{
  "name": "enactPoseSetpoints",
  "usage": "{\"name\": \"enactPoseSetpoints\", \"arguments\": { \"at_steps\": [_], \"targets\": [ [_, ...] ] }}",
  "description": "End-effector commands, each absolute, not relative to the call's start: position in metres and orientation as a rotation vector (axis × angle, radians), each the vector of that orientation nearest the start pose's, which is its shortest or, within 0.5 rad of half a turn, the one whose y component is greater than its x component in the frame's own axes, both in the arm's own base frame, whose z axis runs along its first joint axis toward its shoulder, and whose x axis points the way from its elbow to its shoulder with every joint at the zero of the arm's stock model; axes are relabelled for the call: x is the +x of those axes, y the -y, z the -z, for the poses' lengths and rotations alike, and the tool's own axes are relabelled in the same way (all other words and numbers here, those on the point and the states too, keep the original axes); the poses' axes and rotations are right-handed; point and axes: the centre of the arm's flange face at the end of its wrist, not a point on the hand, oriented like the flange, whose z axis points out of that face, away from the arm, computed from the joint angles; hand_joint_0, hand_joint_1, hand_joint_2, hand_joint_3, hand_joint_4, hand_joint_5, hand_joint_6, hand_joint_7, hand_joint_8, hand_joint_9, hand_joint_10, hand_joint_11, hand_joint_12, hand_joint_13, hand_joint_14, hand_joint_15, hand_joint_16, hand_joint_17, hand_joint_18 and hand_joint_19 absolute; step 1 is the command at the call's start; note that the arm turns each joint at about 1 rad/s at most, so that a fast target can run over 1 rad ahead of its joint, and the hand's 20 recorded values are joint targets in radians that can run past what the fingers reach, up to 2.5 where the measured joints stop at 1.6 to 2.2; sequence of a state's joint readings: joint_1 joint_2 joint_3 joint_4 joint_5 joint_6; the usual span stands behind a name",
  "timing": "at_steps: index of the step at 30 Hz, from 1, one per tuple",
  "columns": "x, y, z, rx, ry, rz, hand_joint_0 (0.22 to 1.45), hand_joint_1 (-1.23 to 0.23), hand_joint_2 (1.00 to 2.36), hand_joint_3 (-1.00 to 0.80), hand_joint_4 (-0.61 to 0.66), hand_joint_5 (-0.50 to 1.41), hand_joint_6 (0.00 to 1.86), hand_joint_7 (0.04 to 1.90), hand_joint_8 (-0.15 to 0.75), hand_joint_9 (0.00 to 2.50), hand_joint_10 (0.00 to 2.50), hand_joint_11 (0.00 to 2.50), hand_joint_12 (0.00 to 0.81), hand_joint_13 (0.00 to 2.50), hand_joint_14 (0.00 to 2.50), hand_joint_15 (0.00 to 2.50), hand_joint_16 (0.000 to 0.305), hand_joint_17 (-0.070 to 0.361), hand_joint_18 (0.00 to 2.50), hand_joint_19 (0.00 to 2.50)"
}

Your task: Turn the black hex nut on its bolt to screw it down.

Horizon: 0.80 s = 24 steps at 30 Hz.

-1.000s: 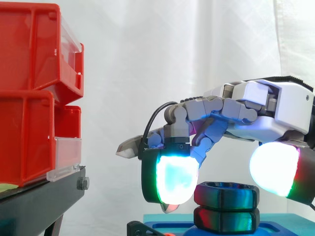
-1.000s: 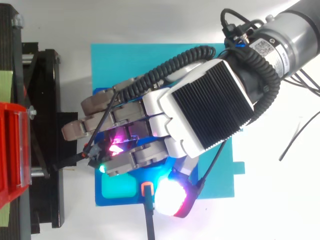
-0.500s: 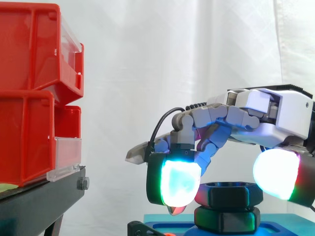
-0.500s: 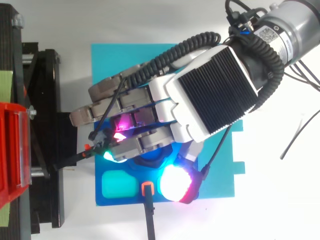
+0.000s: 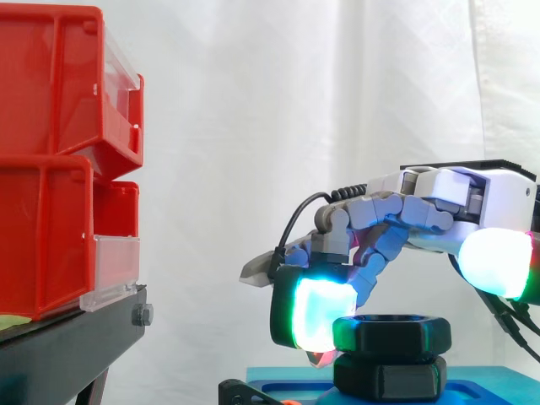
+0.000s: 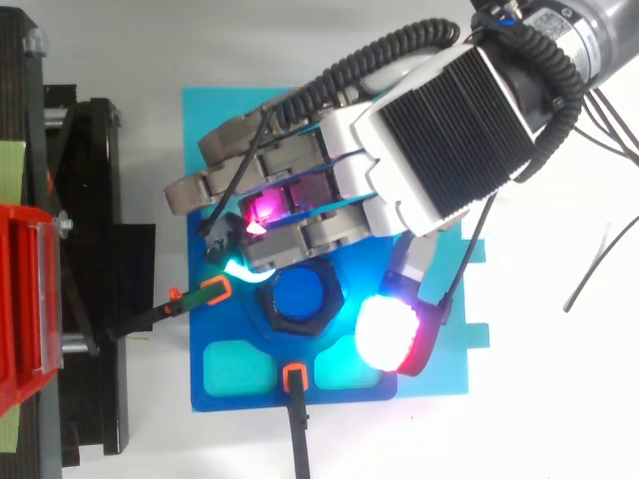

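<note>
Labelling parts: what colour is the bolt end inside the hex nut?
Blue bolt, inside the black hex nut; top view shows it best.

We take this for a robotics lab set up as a test station, not a home or a shop. A plain white curtain [image 5: 337,126] closes off the background. Red storage bins [image 5: 51,228] with clear fronts are stacked on a black stand [image 5: 67,346]. On the white counter [image 6: 559,399] a cyan mat [image 6: 200,105] carries a blue fixture plate [image 6: 240,324], with orange-tipped clamps [image 6: 293,376] at its edges and a black hex nut [image 6: 329,314] on its bolt [image 6: 300,294]. Over it reaches a robot hand [image 6: 439,130] on a grey industrial arm [image 6: 589,20].
</note>
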<state>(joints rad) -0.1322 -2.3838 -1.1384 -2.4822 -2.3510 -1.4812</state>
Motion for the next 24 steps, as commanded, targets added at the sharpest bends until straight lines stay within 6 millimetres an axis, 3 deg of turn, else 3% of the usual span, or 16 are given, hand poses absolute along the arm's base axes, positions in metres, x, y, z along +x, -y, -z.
{"name": "enactPoseSetpoints", "arguments": {
  "at_steps": [1,7,13,19,24],
  "targets": [
    [0.751,0.173,-0.233,-0.528,-1.281,-0.467,0.49,-0.08,1.00,-0.50,0.22,-0.03,0.60,1.26,0.321,1.06,0.01,0.29,0.368,0.56,0.00,0.02,0.054,0.121,0.64,0.35],
    [0.748,0.187,-0.237,-0.546,-1.246,-0.480,0.49,-0.11,1.00,-0.50,0.22,-0.03,0.59,1.28,0.318,1.06,0.01,0.29,0.366,0.56,0.00,0.02,0.053,0.120,0.64,0.34],
    [0.754,0.187,-0.251,-0.565,-1.195,-0.533,0.49,-0.12,1.00,-0.50,0.24,-0.03,0.54,1.33,0.322,1.06,0.01,0.28,0.366,0.56,0.00,0.02,0.053,0.119,0.64,0.34],
    [0.760,0.177,-0.256,-0.562,-1.178,-0.548,0.49,-0.15,1.00,-0.50,0.26,-0.03,0.50,1.38,0.320,1.05,0.01,0.29,0.368,0.56,0.00,0.02,0.053,0.120,0.64,0.34],
    [0.766,0.166,-0.259,-0.533,-1.164,-0.521,0.48,-0.18,1.00,-0.50,0.28,-0.04,0.50,1.30,0.321,1.02,0.01,0.29,0.373,0.55,0.00,0.02,0.054,0.121,0.64,0.34]
  ]
}}
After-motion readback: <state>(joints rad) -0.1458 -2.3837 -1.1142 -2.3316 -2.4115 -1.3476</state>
